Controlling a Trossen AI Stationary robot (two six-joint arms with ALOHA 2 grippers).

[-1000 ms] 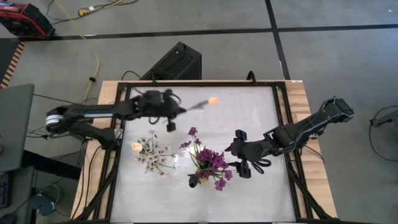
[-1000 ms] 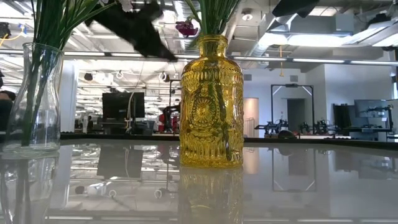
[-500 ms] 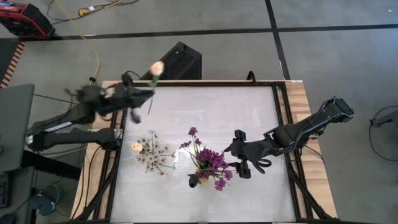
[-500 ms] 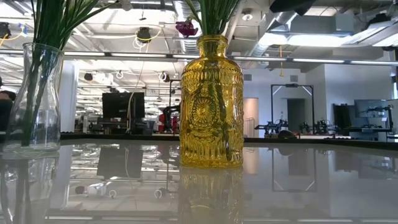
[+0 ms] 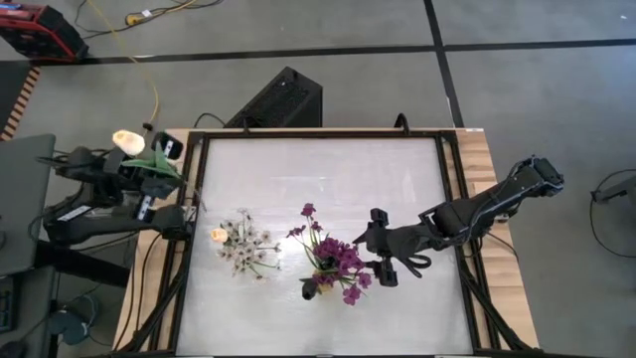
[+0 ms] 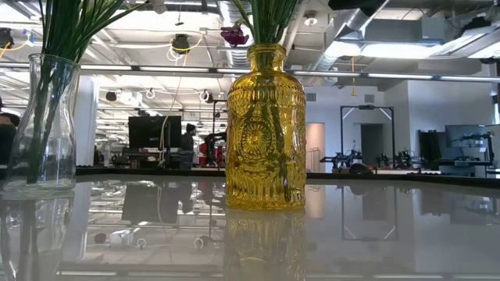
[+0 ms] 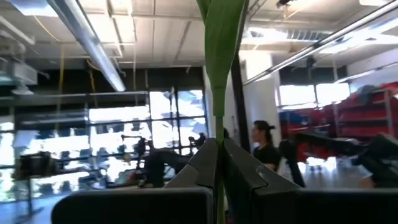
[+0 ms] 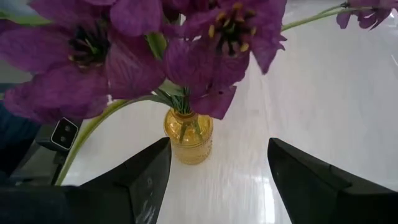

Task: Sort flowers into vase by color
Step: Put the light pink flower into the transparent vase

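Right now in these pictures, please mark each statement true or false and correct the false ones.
1. The left claw is shut on a cream-peach tulip. True.
2. The left claw is directly above the yellow vase. False: it is off the table's left edge.
3. The right claw is open beside the purple flowers. True.
4. The yellow vase is empty. False: green stems stand in it.
5. The clear vase holds green stems. True.
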